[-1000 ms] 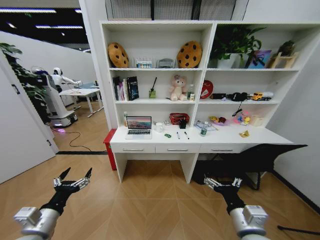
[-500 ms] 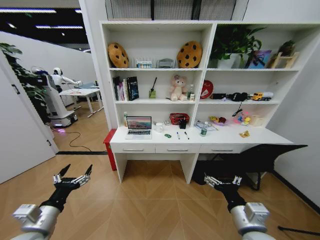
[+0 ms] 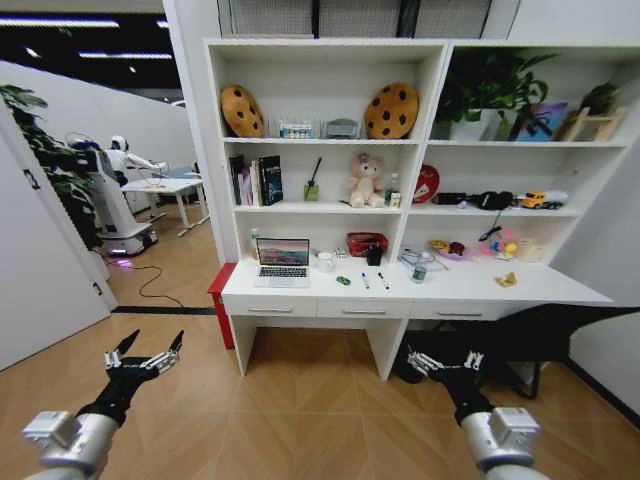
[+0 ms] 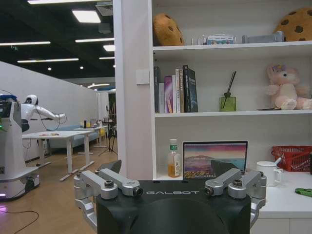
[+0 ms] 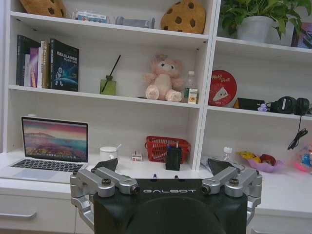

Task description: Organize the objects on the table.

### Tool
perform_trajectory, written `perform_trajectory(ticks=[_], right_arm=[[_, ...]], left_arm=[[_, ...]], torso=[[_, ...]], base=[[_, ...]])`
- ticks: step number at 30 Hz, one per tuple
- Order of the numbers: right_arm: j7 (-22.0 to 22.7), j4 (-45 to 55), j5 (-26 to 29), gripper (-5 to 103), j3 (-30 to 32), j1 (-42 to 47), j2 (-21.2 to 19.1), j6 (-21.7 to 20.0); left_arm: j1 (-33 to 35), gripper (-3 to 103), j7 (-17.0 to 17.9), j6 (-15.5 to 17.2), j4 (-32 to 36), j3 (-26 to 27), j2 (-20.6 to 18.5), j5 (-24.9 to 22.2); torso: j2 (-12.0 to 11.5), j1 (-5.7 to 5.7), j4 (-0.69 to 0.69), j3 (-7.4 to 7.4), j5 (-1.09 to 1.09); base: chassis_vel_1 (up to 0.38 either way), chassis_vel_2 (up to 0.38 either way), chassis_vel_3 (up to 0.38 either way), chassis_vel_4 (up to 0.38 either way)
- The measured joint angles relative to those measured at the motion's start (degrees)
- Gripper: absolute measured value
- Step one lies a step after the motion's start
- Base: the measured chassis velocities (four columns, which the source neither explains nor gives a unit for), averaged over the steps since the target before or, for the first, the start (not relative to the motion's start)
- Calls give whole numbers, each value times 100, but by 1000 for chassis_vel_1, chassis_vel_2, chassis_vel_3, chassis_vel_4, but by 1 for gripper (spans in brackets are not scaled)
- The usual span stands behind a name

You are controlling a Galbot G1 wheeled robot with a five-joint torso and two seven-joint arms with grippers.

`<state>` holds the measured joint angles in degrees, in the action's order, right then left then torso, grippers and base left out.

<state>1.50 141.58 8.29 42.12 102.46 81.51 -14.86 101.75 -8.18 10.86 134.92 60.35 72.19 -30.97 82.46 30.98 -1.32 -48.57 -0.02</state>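
Laptop (image 3: 283,262) and clutter are sitting untouched on the surface (image 3: 470,288) (camera shifted); we are holding left hand (image 3: 143,359) and right hand (image 3: 445,364) spread apart, approaching.

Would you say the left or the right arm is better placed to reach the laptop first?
Probably the left. The laptop sits toward the left end of the table, nearer the left gripper, which is open. The right gripper, also open, lines up nearer the can.
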Motion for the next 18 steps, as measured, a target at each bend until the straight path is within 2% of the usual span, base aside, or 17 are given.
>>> perform_trajectory(ticks=[2, 4, 7, 10, 11, 14, 17, 18], right_arm=[[1, 3, -4, 100, -4, 5, 10, 0], [1, 3, -10, 100, -10, 6, 17, 0], [1, 2, -23, 100, -32, 7, 40, 0], [2, -12, -35, 100, -44, 11, 56, 0], [2, -28, -51, 100, -49, 16, 68, 5], [3, -40, -61, 100, -55, 22, 76, 12], [3, -55, -84, 100, -68, 33, 86, 33], [12, -59, -87, 100, -81, 31, 86, 35]], left_arm=[[-9, 100, 0, 13, 9, -10, -4, 0], [-18, 100, -2, 20, 32, -23, -10, -1], [-28, 100, -4, 39, 37, -33, -24, -2], [-27, 100, -5, 42, 40, -34, -30, -4], [-19, 100, -7, 43, 28, -31, -37, -4], [-12, 100, -9, 40, 22, -25, -39, -5], [-11, 100, -12, 38, -2, -25, -37, -6], [-25, 100, -11, 37, -10, -27, -33, -5]], torso=[[2, -2, 0, 2, -4], [1, -2, 0, 1, 6], [0, -1, -1, 0, -1], [2, -4, 0, 2, 6], [-1, 1, 0, -1, -3], [0, -1, -1, 0, 4], [-1, 1, -2, -1, -4], [-1, 0, -1, 0, 5]], base=[[-321, 268, 329, -273], [-319, 298, 329, -293], [-360, 317, 346, -323], [-351, 354, 348, -347], [-366, 371, 367, -349], [-358, 382, 358, -377], [-350, 347, 348, -344], [-355, 367, 378, -383]])
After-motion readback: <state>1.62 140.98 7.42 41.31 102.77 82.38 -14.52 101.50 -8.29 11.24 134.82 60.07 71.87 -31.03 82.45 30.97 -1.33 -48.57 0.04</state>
